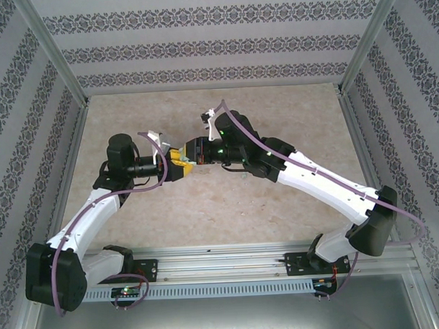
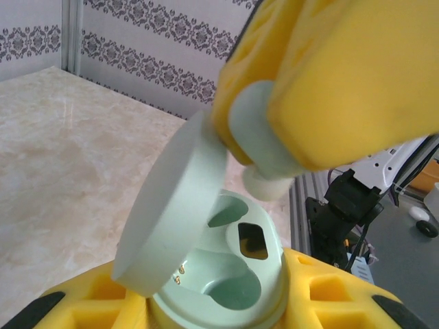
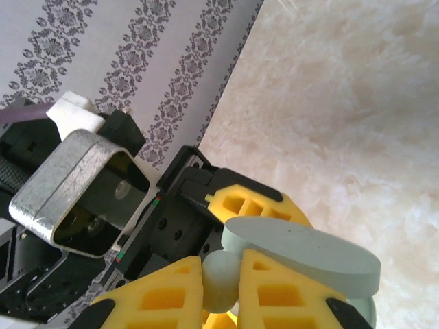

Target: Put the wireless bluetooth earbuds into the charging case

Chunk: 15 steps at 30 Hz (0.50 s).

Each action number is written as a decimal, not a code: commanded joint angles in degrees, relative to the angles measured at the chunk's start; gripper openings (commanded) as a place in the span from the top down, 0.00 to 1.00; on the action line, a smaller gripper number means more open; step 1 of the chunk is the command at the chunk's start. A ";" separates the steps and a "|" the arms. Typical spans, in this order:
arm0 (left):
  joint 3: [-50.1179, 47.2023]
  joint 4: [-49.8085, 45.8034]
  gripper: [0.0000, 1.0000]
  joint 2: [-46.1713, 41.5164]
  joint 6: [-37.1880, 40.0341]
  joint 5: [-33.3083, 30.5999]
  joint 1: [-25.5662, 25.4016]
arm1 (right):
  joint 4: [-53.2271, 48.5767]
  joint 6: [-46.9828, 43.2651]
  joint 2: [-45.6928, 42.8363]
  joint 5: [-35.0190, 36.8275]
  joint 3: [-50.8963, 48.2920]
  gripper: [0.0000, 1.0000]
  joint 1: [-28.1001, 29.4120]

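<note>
One slow drop: seat earbud (image 2: 264,179), clenched in right pincer (image 3: 221,301), squarely into charging case (image 2: 226,288) gripped by left pincer (image 1: 178,166).

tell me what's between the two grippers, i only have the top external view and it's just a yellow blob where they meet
Observer: From the left wrist view, the left gripper clamps a pale green charging case, and its lid is swung open.
Operator: is the right one holding anything
Observer: Yes. The right gripper pinches a pale green earbud between its yellow fingers, just above the case.
Operator: any bud seated in there
Observer: No. Both sockets look empty. The held bud's stem points down toward them but is not yet seated.
</note>
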 commanded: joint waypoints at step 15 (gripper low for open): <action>0.96 13.59 0.89 0.42 -6.71 4.08 -0.74 | -3.40 -6.22 2.41 3.15 0.98 0.86 1.36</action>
